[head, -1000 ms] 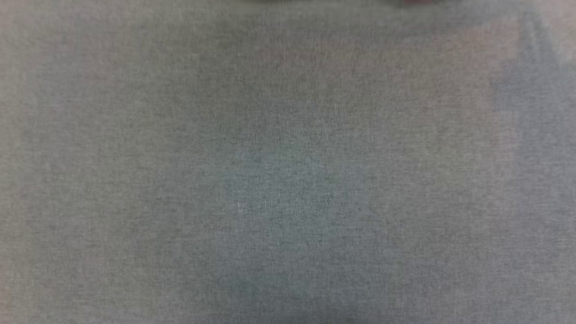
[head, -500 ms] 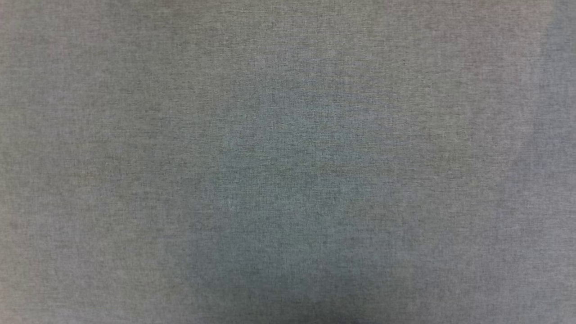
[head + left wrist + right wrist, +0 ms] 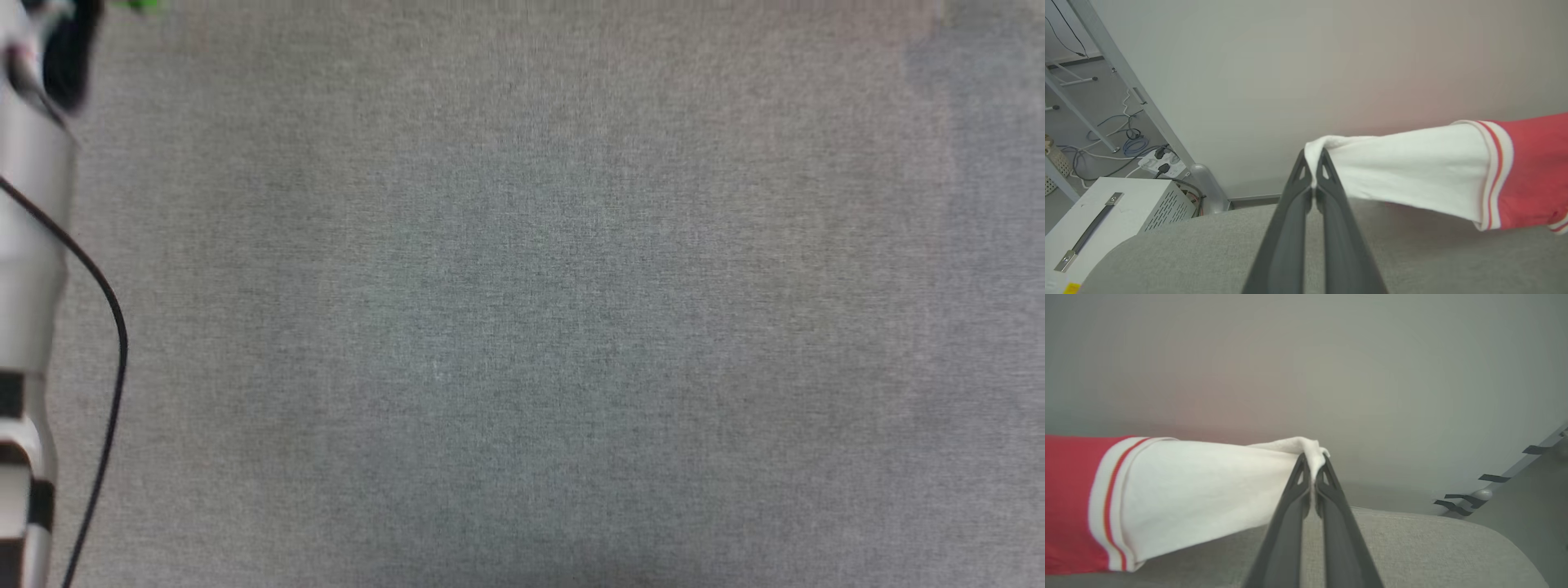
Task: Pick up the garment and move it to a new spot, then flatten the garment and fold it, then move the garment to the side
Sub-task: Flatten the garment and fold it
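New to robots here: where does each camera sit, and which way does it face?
Head view: on the robot's head, looking down at the grey fabric surface; a pale left forearm at the left edge.
Left wrist view: on the left wrist, looking along the left gripper, shut on a white sleeve of the garment, toward a wall.
Right wrist view: on the right wrist, looking along the right gripper, shut on the other white sleeve.
Shared: both wrist views show the garment and grey fabric surface.

Grey woven bench covering (image 3: 571, 327) spans the frame. Pale left forearm (image 3: 28, 245) at left edge; black cable (image 3: 114, 327) loops alongside.
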`<state>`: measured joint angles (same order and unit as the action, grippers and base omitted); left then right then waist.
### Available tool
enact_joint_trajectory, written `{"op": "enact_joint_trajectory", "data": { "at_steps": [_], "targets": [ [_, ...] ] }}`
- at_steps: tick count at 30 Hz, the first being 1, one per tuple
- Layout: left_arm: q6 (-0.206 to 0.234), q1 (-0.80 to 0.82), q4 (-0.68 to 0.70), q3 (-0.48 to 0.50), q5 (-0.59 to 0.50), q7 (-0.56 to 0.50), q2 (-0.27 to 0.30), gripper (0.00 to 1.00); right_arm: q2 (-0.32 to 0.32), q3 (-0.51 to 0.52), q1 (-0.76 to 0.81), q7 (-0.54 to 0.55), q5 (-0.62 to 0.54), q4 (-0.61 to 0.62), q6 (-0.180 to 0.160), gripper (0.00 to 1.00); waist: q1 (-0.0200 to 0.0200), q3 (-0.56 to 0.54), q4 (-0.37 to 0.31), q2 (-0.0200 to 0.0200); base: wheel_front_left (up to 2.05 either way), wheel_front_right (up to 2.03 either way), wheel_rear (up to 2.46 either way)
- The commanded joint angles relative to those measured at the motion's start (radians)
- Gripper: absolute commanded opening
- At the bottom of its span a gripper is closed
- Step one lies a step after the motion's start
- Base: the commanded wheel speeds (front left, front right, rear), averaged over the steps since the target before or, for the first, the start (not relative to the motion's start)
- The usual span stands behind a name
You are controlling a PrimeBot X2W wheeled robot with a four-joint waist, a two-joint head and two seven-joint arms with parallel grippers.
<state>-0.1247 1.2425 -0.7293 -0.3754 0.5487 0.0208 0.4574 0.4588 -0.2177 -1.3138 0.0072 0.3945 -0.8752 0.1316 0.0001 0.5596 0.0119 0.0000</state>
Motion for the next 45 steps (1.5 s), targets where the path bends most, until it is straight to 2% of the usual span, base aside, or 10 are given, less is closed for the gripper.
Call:
{"op": "enact_joint_trajectory", "data": {
  "at_steps": [1,7,16,26,39,42,43,45],
  "targets": [
    [-0.003,-0.058,0.000,-0.001,0.014,-0.001,0.014,0.00,0.017,-0.011,0.049,0.014,0.017,-0.001,-0.001,0.00,-0.0001,-0.082,0.002,0.0000,0.00,0.00,0.00],
    [-0.003,-0.268,0.028,0.001,0.069,-0.034,0.049,0.00,0.077,-0.082,0.234,0.117,0.102,0.050,-0.001,0.00,-0.0001,-0.182,0.008,0.0000,0.00,0.00,0.00],
    [0.019,-0.565,0.143,-0.026,0.140,-0.196,0.091,0.00,0.156,-0.094,0.518,0.251,0.245,0.159,-0.001,0.00,-0.0001,-0.303,0.007,0.0000,0.00,0.00,0.00],
    [0.110,-0.902,0.387,-0.028,0.224,-0.325,0.146,0.00,0.187,0.008,0.827,0.386,0.335,0.275,-0.001,0.00,-0.0001,-0.418,0.002,0.0000,0.00,0.00,0.00],
    [0.212,-1.228,0.664,-0.034,0.338,-0.469,0.204,0.00,0.140,0.200,1.197,0.631,0.370,0.474,-0.001,0.00,-0.0001,-0.504,0.008,0.0000,0.00,0.00,0.00],
    [0.234,-1.285,0.719,-0.033,0.364,-0.487,0.205,0.00,0.117,0.253,1.269,0.690,0.356,0.530,-0.001,0.00,-0.0001,-0.512,0.005,0.0000,0.00,0.00,0.00],
    [0.247,-1.312,0.762,-0.035,0.372,-0.493,0.205,0.00,0.091,0.304,1.315,0.726,0.331,0.584,-0.001,0.00,-0.0001,-0.512,0.006,0.0000,0.00,0.00,0.00],
    [0.250,-1.314,0.785,-0.038,0.370,-0.496,0.207,0.00,0.073,0.332,1.335,0.754,0.314,0.622,-0.001,0.00,-0.0001,-0.508,0.007,0.0000,0.00,0.00,0.00]
  ]
}}
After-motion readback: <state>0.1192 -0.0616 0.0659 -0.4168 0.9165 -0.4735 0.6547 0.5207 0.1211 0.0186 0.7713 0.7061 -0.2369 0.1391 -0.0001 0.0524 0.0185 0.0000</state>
